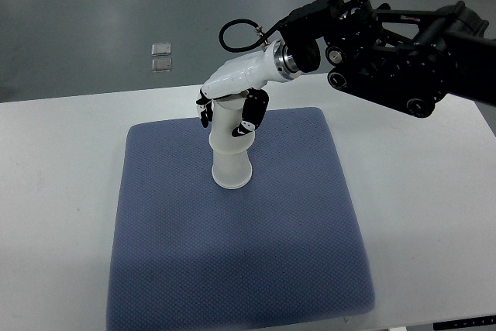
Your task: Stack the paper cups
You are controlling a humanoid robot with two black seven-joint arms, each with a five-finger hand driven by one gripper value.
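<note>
A stack of white paper cups point(231, 162) stands upside down on the blue mat point(232, 253), rims toward the mat. The upper cup point(227, 129) sits tilted over the lower cup point(232, 170). My right hand point(231, 105) comes in from the upper right and covers the top of the stack, its fingers point(251, 114) curled around the upper cup's sides. The cup's top is hidden under the palm. My left arm does not show.
The mat lies on a white table point(54, 191), with its far edge just behind the hand. The bulky black right arm point(387, 44) hangs over the table's back right. A small clear object point(161, 56) lies on the grey floor beyond the table.
</note>
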